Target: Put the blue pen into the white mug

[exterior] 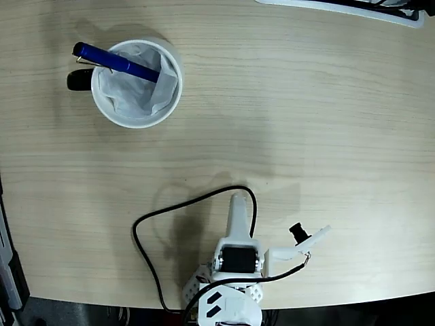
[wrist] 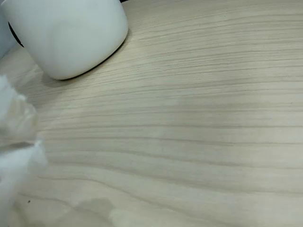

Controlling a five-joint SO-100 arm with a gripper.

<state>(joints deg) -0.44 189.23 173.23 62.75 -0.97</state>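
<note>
The gripper (exterior: 238, 202) sits folded back near the arm's base at the lower edge of the table in the fixed view, its white fingers pointing up the picture toward the far side. It holds nothing; whether the fingers are parted or pressed together I cannot tell from either view, since the overhead view shows them as one narrow white shape and the wrist view shows only a blurred white edge at the left.

Well apart from the gripper, up and to the left in the fixed view, stands the white mug (exterior: 115, 115), lined with crumpled white paper (exterior: 129, 88). The blue pen (exterior: 119, 63) lies slanted in it, one end down in the paper, the clip end sticking out over the rim beside the black handle (exterior: 79, 80).

In the wrist view the mug's white wall fills the upper left corner, ahead of the gripper.

The table (exterior: 306, 109) is pale wood-grain laminate. A black cable (exterior: 146, 231) loops over it left of the gripper. A white object's edge (exterior: 353, 10) crosses the far top right corner.
</note>
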